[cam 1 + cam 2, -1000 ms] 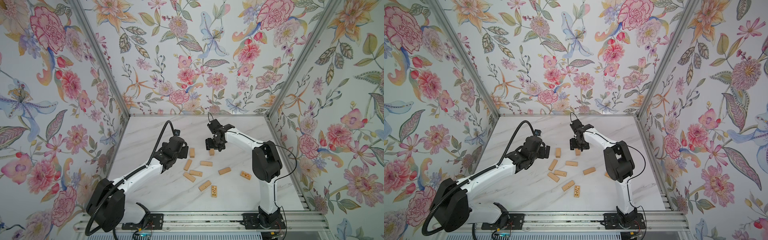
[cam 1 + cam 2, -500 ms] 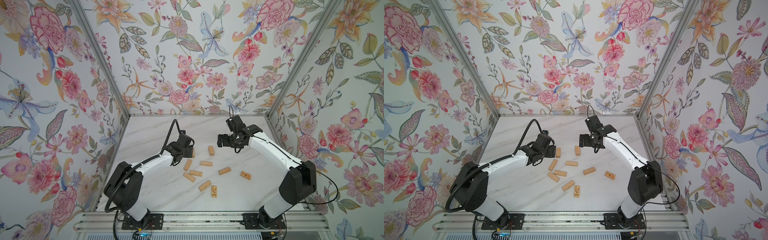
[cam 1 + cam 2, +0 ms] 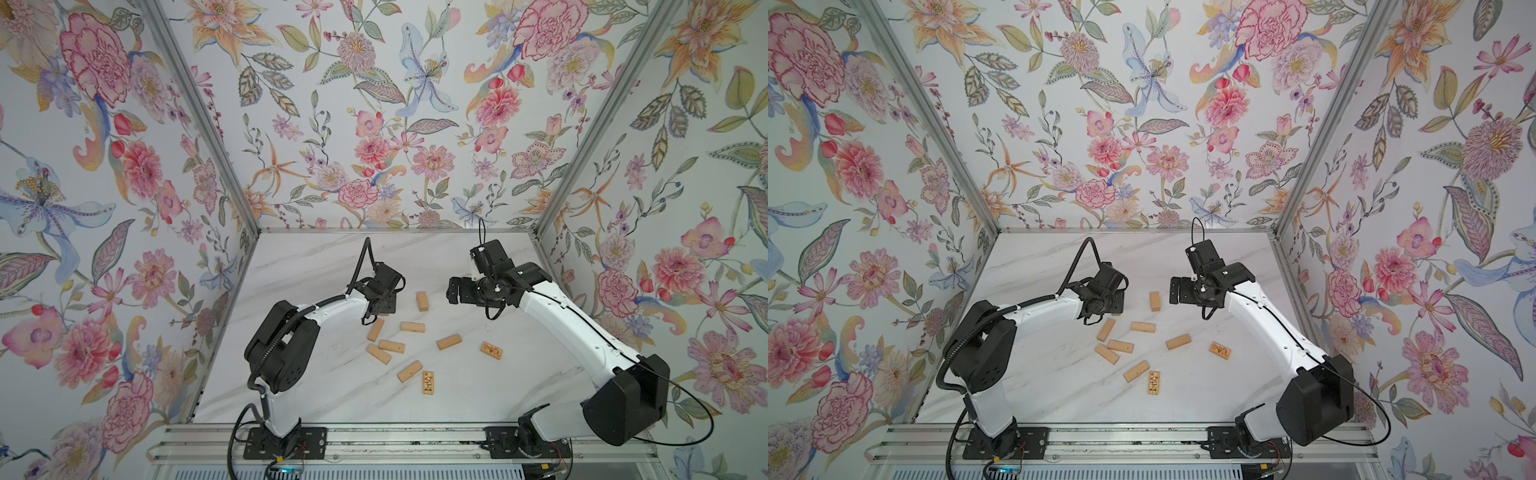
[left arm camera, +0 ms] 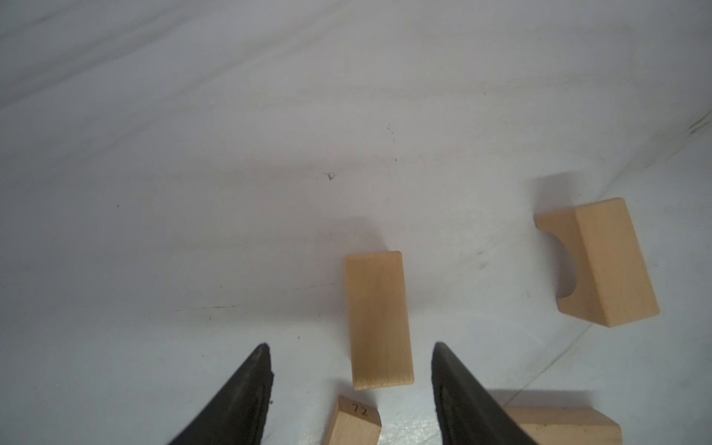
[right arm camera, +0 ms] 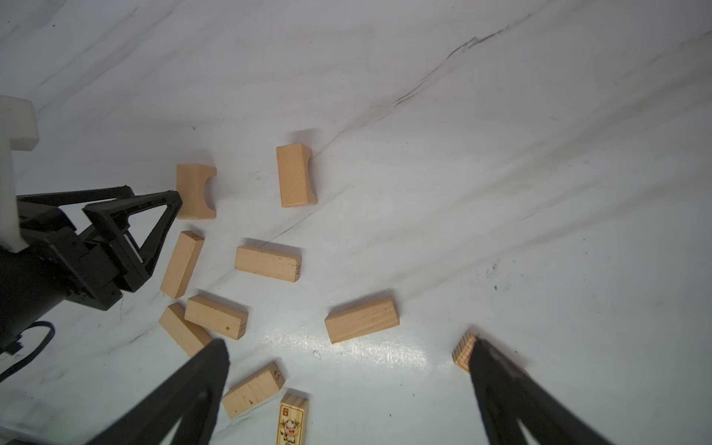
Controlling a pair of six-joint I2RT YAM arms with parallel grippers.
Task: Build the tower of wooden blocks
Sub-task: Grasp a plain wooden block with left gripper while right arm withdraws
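Right pincer (image 3: 453, 290) farther right than before, wide open; left pincer (image 4: 350, 346) part-open, empty, near "72" block (image 4: 358, 422).

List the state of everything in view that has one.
left gripper: open, jaws astride the straddled arched block, not clamped.
right gripper: open wide, empty, above the table.
straddled arched block: on the table, unlifted.
free arched block: on the table, untouched.
plain wood blocks: six, flat, scattered, unstacked.
printed wood blocks: two, flat, print up.
tower: not started.
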